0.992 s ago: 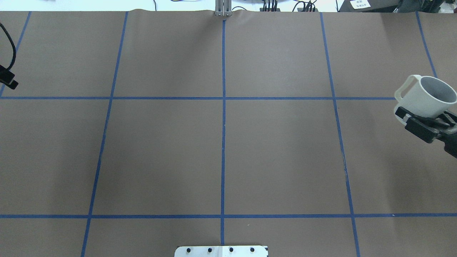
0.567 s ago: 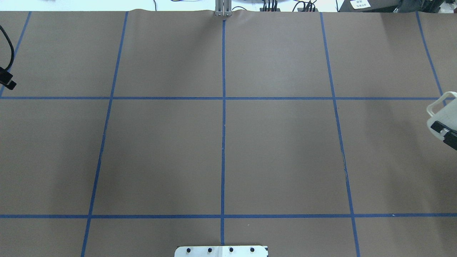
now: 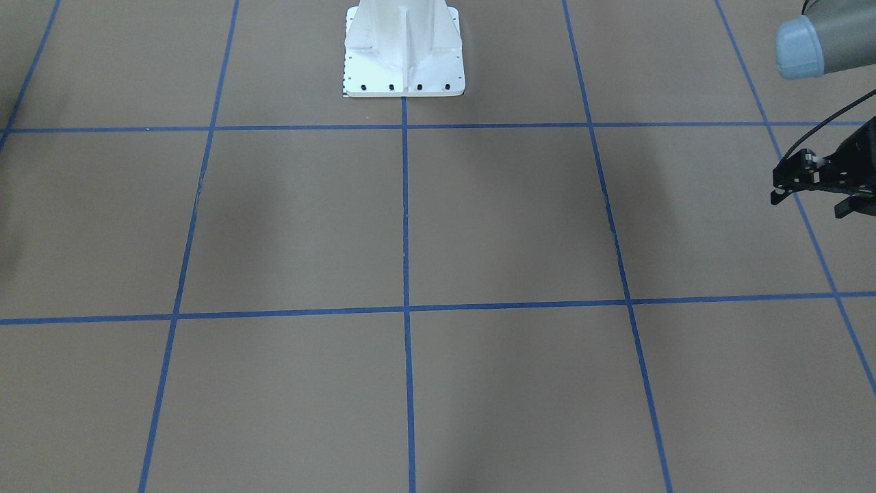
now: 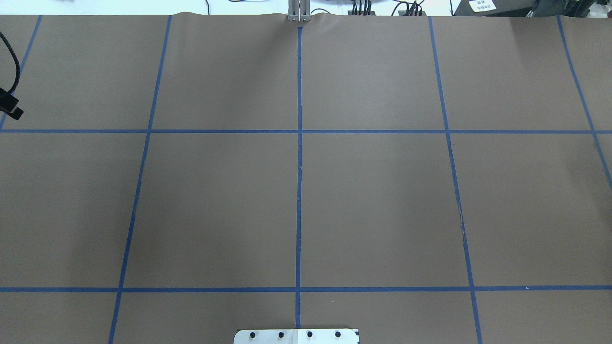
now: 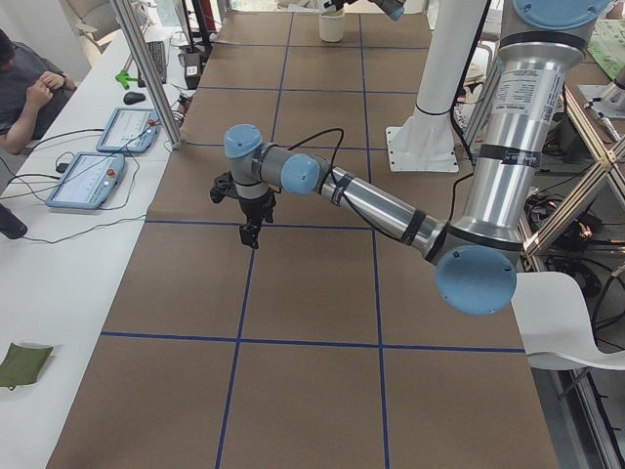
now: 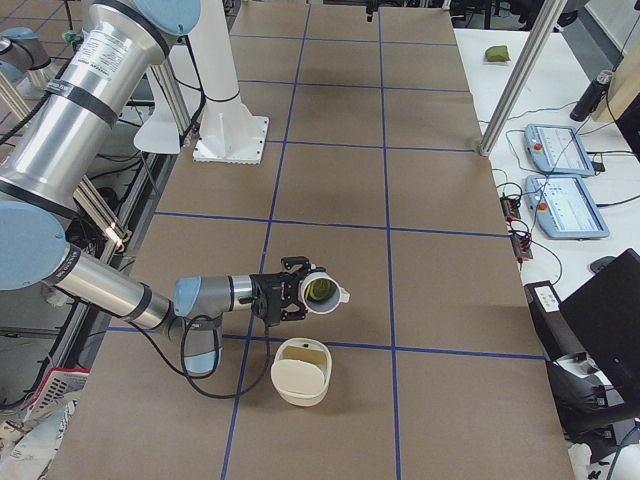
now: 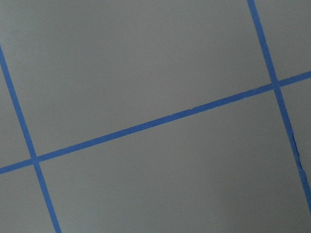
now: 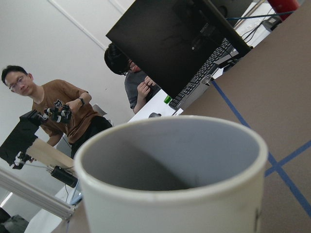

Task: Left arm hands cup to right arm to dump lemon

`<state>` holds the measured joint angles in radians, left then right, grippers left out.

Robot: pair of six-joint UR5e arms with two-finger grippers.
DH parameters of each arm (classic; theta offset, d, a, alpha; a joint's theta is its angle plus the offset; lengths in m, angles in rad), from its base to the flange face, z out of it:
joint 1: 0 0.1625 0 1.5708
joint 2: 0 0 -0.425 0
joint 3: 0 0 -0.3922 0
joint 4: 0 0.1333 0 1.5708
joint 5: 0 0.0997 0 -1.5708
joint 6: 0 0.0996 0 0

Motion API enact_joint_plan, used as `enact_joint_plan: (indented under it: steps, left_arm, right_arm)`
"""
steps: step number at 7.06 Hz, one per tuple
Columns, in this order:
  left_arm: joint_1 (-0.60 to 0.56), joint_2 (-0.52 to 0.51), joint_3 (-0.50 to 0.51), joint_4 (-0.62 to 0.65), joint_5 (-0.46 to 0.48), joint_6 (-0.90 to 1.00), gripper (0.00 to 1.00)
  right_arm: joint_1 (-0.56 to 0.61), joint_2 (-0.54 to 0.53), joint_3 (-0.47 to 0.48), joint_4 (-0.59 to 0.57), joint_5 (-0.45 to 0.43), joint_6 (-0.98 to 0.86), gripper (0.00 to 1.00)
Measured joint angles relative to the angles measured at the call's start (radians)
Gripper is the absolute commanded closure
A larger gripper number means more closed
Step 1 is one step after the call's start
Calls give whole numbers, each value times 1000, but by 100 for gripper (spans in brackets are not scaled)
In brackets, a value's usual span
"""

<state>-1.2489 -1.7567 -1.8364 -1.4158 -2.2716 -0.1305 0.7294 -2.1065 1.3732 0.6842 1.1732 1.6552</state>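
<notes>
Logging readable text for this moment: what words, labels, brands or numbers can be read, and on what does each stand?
Nothing here can be read as text.
White paper label beyond the table's far edge: dark print, too small to read.
Teach pendants on the side bench: screens too blurred to read.
Keyboard below the dark monitor: keys too small to read.
Cup: no readable lettering on the part in view.

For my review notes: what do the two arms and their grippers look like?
Both the left arm and the right arm are silver-grey tubes with rounded light-blue joint caps and black bands. A thin black cable loops off each wrist. The left gripper and right gripper are black; any lettering is too small to read.
</notes>
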Motion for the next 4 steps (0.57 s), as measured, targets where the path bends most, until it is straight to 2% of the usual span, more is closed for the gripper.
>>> enact_joint_plan:
  steps: [4]
  left_arm:
    - [0,-3,-6,1,-1,-9,0]
  right_arm:
    - [19,7,-103,165,0,357,100]
